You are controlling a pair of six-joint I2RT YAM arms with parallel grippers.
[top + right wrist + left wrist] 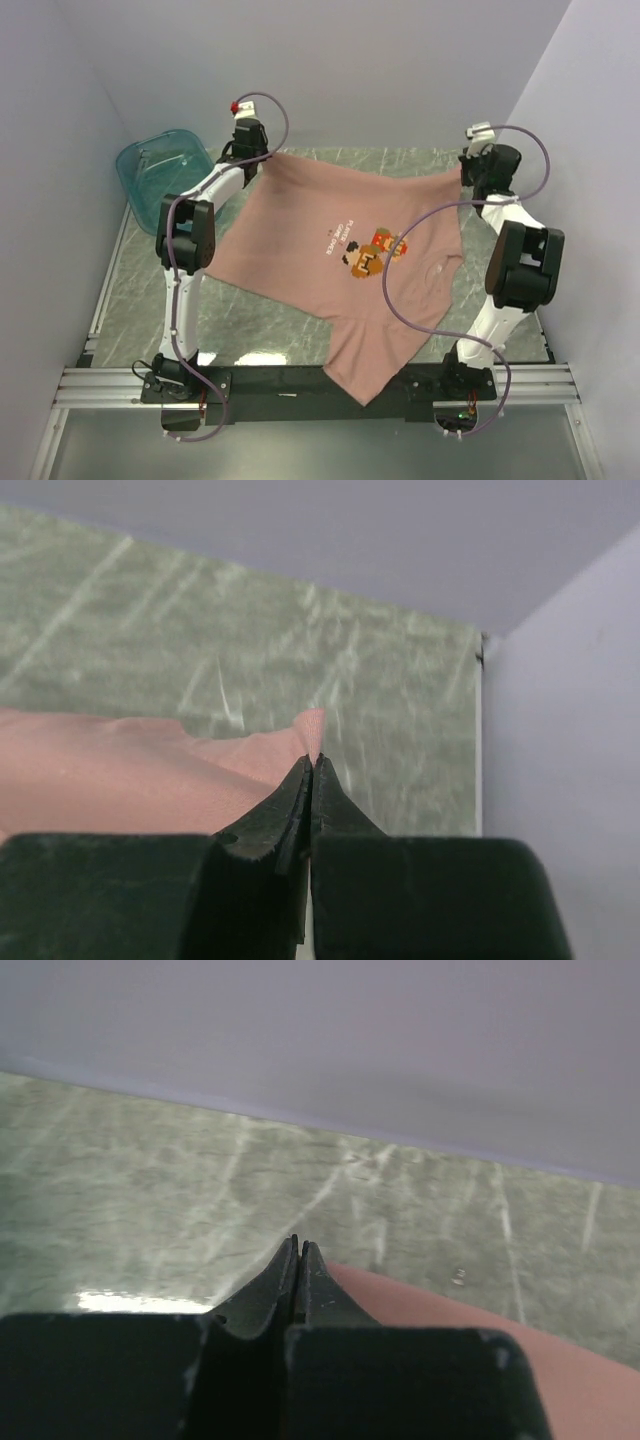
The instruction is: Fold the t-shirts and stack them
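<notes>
One dusty-pink t-shirt [300,235] is stretched out across the middle of the green marbled worktop [260,325], chest side up, held by its two far corners. The left gripper [266,157] has its jaws pressed together on the far-left corner, and the right gripper [467,172] is pinching the far-right corner in the same way, so the far edge of the cloth runs in a fairly taut line between them. In the left wrist view the dark fingers [268,1298] meet tip to tip, with pink cloth showing just to their right. In the right wrist view the fingers [285,810] are likewise pressed together, and a small peak of fabric pokes out at their tips. The orange-brown pixel graphic [375,250] sits right of the shirt's centre, with the small white text [335,240] just beside it on its left. The nearest part of the shirt hangs over the dark bar [280,380] that carries the arm bases. A translucent teal tub [160,170] stands at the far-left corner of the worktop, apart from the shirt.
</notes>
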